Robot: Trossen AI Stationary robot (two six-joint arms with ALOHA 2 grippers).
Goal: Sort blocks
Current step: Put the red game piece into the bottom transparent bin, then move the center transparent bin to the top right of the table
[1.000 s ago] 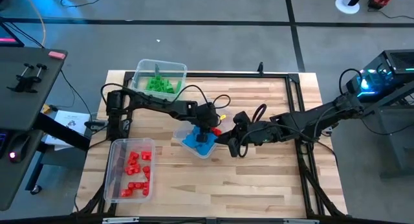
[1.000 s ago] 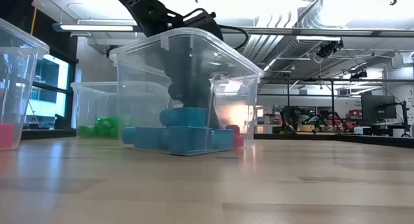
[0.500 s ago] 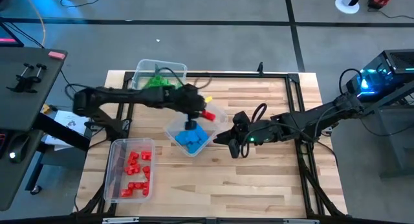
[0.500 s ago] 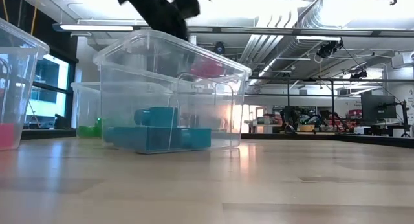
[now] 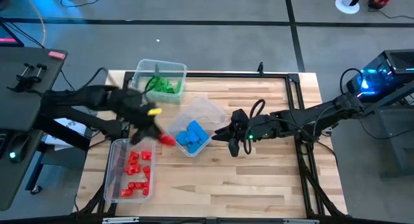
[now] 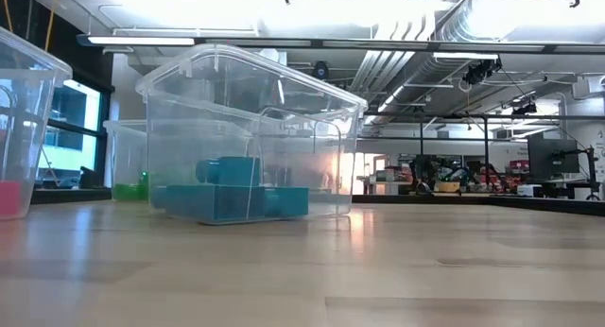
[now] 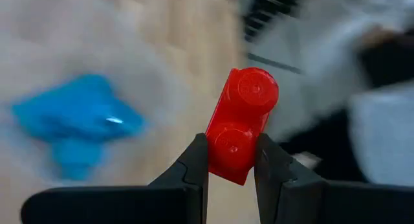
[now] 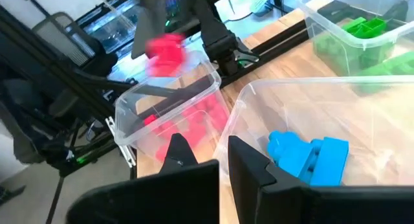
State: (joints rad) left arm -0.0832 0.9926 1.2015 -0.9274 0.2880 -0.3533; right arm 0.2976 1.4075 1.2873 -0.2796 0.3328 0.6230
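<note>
My left gripper (image 5: 162, 137) is shut on a red brick (image 7: 240, 123) and hangs between the middle clear bin (image 5: 206, 112) and the bin of red bricks (image 5: 131, 169) at the near left. Several blue blocks (image 5: 193, 136) lie in the middle bin. Green blocks (image 5: 162, 85) lie in the bin at the far left. My right gripper (image 5: 223, 137) is above the middle bin's right corner, shut on nothing. My left gripper pinches the red brick's lower end (image 7: 229, 153) between its two fingers, which lie across it. The two-stud brick sticks out past the fingertips, clear of the table and of every bin. My right gripper has nothing between its fingers, which are closed together. It comes from the table's right, slanting slightly down. The middle bin's bottom (image 6: 250, 216) is on the table and the bin stands flat, turned at an angle.
The three clear bins take up the table's left half. Bare wood lies toward the near edge (image 5: 226, 185) and the right side. A black frame runs along the table's far and right edges (image 5: 294, 94).
My left gripper has risen out of the middle bin with the red brick and swung toward the table's left and near edge, toward the red bin, rolling as it went. The middle bin has shifted a little toward the left.
</note>
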